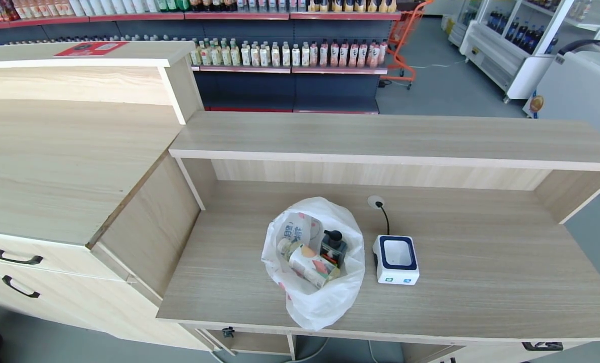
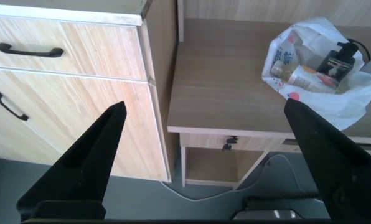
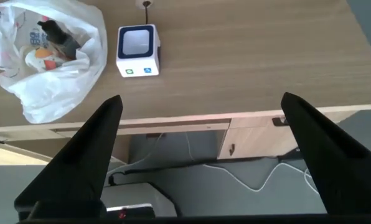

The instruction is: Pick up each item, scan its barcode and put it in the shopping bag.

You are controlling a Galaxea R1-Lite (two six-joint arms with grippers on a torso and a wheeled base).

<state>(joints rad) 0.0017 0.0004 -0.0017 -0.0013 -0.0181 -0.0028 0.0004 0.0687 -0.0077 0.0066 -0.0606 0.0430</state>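
A white plastic shopping bag (image 1: pixel 314 262) lies open on the wooden counter (image 1: pixel 481 282), holding a carton, a dark pump bottle (image 1: pixel 333 246) and other packs. To its right stands the white barcode scanner (image 1: pixel 396 259) with a dark-rimmed window. My left gripper (image 2: pixel 204 168) hangs open below the counter's front edge, left of the bag (image 2: pixel 319 65), nothing between its fingers. My right gripper (image 3: pixel 201 162) is open too, held off the counter's front edge, with the scanner (image 3: pixel 137 50) and bag (image 3: pixel 45 56) beyond it.
A taller cabinet with drawers (image 1: pixel 53 166) stands to the left of the counter. A raised shelf (image 1: pixel 395 138) runs along the counter's back. The scanner's cable (image 1: pixel 383 216) goes into a hole behind it. Cables (image 3: pixel 248 177) hang under the counter.
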